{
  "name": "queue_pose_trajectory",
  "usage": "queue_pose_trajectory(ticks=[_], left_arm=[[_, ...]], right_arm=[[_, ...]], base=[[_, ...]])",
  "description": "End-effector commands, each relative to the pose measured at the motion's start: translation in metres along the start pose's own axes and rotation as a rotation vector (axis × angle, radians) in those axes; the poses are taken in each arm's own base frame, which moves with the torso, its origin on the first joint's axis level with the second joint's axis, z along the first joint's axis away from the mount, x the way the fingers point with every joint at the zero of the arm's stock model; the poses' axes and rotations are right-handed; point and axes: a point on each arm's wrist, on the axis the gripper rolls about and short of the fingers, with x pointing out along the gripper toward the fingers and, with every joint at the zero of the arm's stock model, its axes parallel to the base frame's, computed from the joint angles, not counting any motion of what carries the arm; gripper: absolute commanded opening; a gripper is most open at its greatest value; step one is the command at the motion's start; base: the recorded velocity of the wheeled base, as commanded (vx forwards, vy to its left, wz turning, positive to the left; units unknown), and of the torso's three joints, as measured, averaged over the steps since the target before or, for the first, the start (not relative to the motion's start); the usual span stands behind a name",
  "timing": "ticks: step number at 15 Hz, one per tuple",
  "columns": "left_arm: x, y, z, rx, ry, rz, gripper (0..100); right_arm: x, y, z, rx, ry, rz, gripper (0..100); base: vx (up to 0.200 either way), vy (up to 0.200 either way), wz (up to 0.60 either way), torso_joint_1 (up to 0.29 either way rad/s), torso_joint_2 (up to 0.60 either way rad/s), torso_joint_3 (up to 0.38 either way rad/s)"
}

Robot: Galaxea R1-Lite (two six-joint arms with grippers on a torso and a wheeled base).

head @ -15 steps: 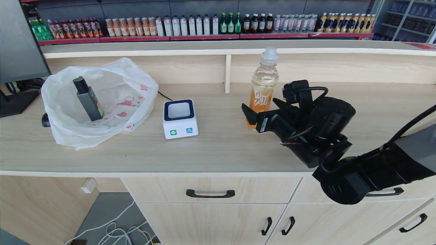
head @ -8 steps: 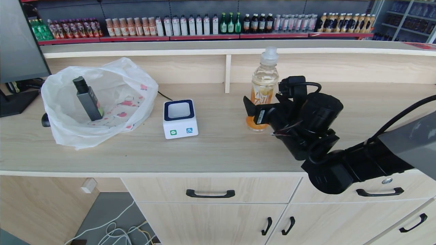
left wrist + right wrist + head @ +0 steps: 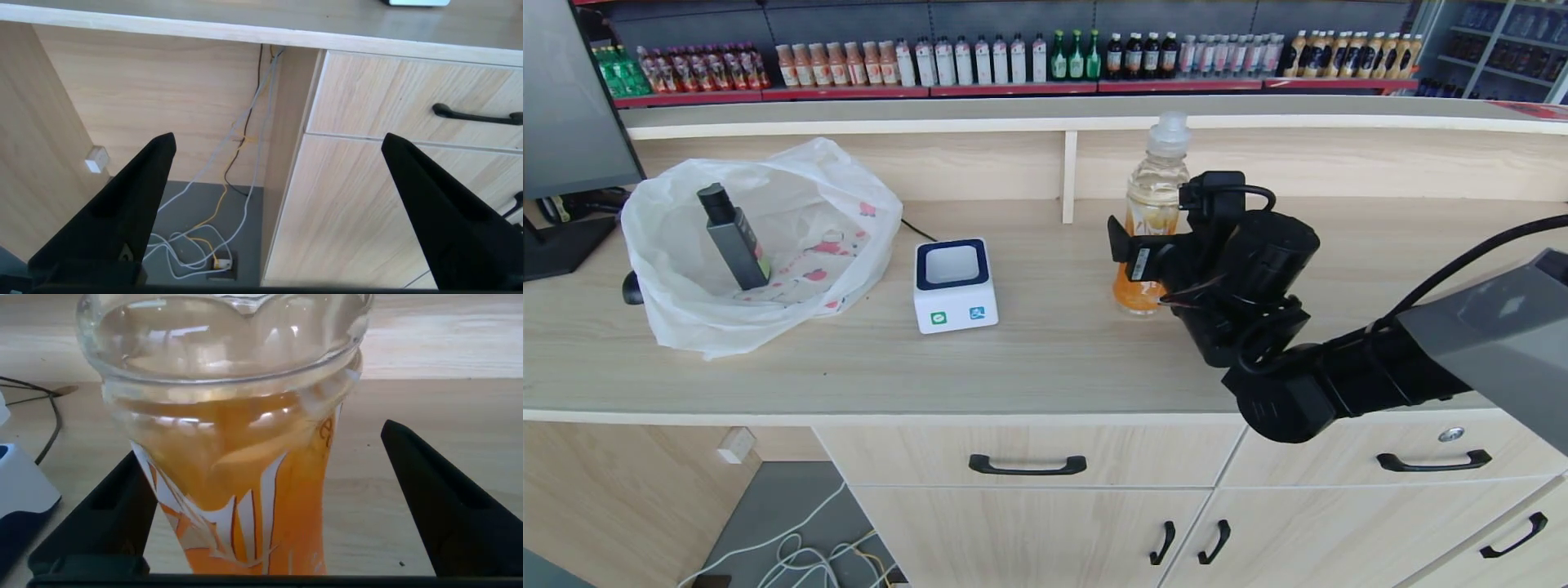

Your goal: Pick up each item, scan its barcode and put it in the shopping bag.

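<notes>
Head view at the checkout: the right gripper [image 3: 1145,245] was level with the label of a clear plastic bottle of orange drink [image 3: 1153,184], which stood upright on the light wooden table [image 3: 1045,367], right of centre. Seen from the right wrist, the jaws were open, one on each side of the bottle [image 3: 245,457] and not yet pressed onto it. A white cube-shaped scanner with a dark blue rim [image 3: 953,286] sat near the middle of the table, between the bottle and a white plastic shopping bag [image 3: 845,204] at the left. Inside the bag leaned a grey rectangular bottle with a black cap [image 3: 734,238]. In the left wrist view, the left gripper [image 3: 278,212] hung below the table edge, jaws spread wide and empty, facing pale drawer fronts [image 3: 409,106] and loose cables [image 3: 204,245] on the floor.
</notes>
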Motion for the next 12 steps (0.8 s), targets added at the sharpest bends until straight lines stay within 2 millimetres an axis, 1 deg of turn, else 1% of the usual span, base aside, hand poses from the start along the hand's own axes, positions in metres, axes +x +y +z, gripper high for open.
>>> queue_pose_trajectory(ticks=[1,4,12], left_arm=[[0.0,0.0,0.0001,0.0,-0.001,0.0,100],[0.0,0.0,0.0001,0.0,-0.001,0.0,100],[0.0,0.0,0.0,0.0,0.0,0.0,100]], right_arm=[[0.0068,0.0035,0.0002,-0.012,-0.018,-0.001,100],[0.0162,0.0057,0.0033,-0.009,-0.049,-0.029,100],[0.0162,0.0055,0.0062,-0.022,-0.055,-0.032,100]], base=[[0.0,0.0,0.0,0.0,0.0,0.0],[0.0,0.0,0.0,0.0,0.0,0.0],[0.0,0.0,0.0,0.0,0.0,0.0]])
